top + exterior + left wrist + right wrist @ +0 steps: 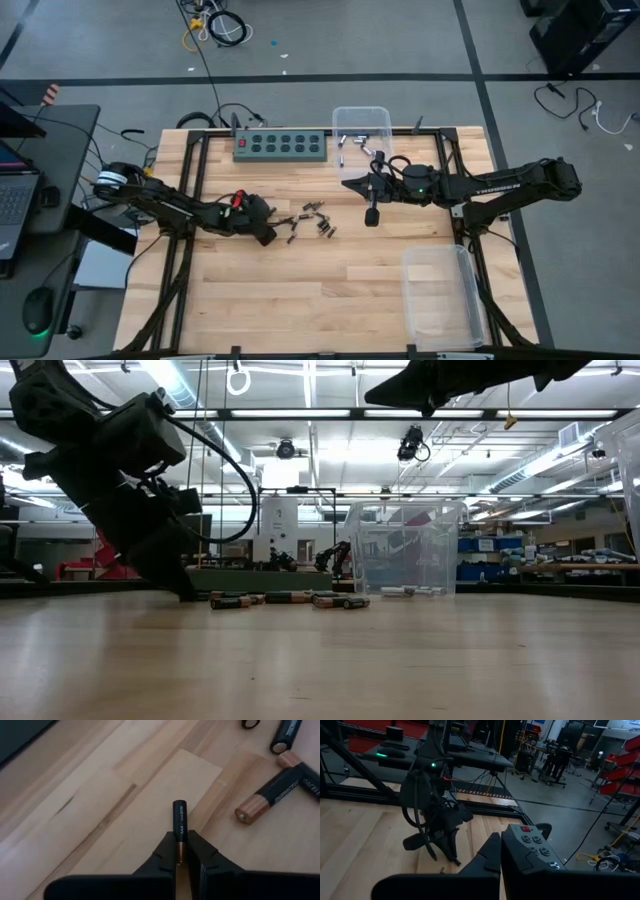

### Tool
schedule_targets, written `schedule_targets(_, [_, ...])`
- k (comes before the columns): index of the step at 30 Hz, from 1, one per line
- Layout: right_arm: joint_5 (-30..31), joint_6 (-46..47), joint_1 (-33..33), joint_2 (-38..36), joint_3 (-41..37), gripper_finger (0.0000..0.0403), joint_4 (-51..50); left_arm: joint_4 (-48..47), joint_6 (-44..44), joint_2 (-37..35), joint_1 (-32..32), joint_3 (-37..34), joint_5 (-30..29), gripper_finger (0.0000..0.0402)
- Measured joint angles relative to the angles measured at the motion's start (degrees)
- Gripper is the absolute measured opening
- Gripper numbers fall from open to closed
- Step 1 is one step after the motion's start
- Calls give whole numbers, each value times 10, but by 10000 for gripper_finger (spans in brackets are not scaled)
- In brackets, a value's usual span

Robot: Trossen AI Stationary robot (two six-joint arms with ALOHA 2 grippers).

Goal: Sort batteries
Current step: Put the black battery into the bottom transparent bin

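Several small batteries [318, 222] lie loose on the wooden table [300, 300] near its middle; the low view shows them in a row [290, 599]. My left gripper [270, 236] is low over the table just left of them, shut on a thin black battery [180, 817] with a copper end. Two larger black-and-copper batteries [272, 795] lie beyond it. My right gripper [348, 184] hangs shut and empty above the table, to the right of the pile and near the far clear bin [362, 122]. My left gripper pinches the thin battery's copper end [180, 851] between its two fingertips [165, 852]. The fingers slant down from the table's left and lie along the battery, which sticks out forward past them. Whether its free end rests on the wood, I cannot tell.
A green power strip [280, 147] lies at the far edge, left of the clear bin, which holds a few batteries [352, 143]. A second clear bin [440, 295] stands at the near right. Bare wood stretches along the near side.
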Motion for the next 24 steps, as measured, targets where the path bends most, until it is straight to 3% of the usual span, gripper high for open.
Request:
schedule_targets(13, [-5,4,0,0,0,0,2,67,69,-94,0,0,-18,9])
schedule_targets(19, [-62,-20,2,40,0,0,52,292,268,-131,0,2,-19,9])
schedule_targets(24, [-75,-86,14,108,0,2,185,500,481,-130,0,3,93,9])
